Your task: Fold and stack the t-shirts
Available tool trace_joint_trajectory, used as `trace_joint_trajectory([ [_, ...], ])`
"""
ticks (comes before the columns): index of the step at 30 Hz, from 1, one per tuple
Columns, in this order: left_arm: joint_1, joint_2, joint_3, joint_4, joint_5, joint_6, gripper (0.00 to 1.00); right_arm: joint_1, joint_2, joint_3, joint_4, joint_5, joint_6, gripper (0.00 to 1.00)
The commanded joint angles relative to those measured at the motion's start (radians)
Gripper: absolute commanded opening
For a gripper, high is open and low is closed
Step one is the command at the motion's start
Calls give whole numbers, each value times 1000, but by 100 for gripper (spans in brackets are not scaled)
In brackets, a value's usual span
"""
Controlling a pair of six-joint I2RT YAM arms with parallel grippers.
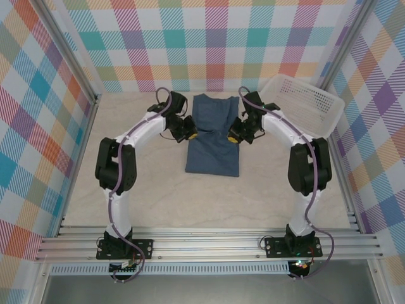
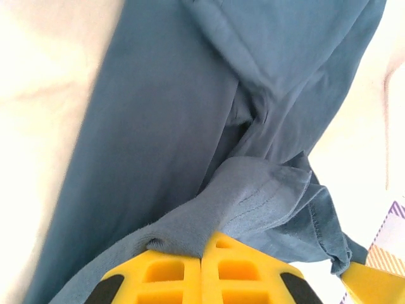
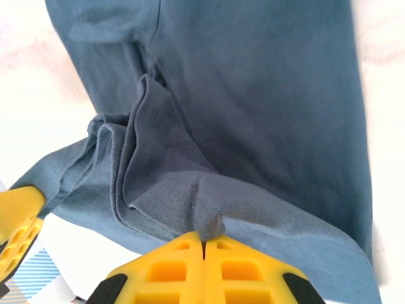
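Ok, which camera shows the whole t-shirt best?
The top external view: the t-shirt lies there in full, folded into a long strip. Each wrist view gives a close-up of its fabric, bunched and pinched in shut jaws.

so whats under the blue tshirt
The t-shirt lies on the pale table, which shows all round it. Anything beneath is hidden by fabric. The left tool and right tool pinch its side edges.

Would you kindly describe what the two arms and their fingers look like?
Both the left arm and right arm have white shells, black joints and black bases. A purple cable runs along each. The fingers are bright yellow blocks with square recesses.
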State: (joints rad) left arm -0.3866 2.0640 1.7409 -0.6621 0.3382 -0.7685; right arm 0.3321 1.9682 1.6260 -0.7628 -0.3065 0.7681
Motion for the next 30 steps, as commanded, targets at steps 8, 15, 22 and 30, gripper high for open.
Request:
trace_joint_trajectory([
  [8,36,203,318,-180,-26,121,50,-51,153,152,-53,73,-65,37],
  [15,31,-88,-83,-80,-66,62,48,-48,-9,40,-29,114,-113,46],
  [22,-1,-250,-460,87,38,-68,49,17,-200,-304,54,60,-8,43],
  [30,-24,-176,-535,174,93,-110,51,20,-253,-578,233,-82,148,45],
])
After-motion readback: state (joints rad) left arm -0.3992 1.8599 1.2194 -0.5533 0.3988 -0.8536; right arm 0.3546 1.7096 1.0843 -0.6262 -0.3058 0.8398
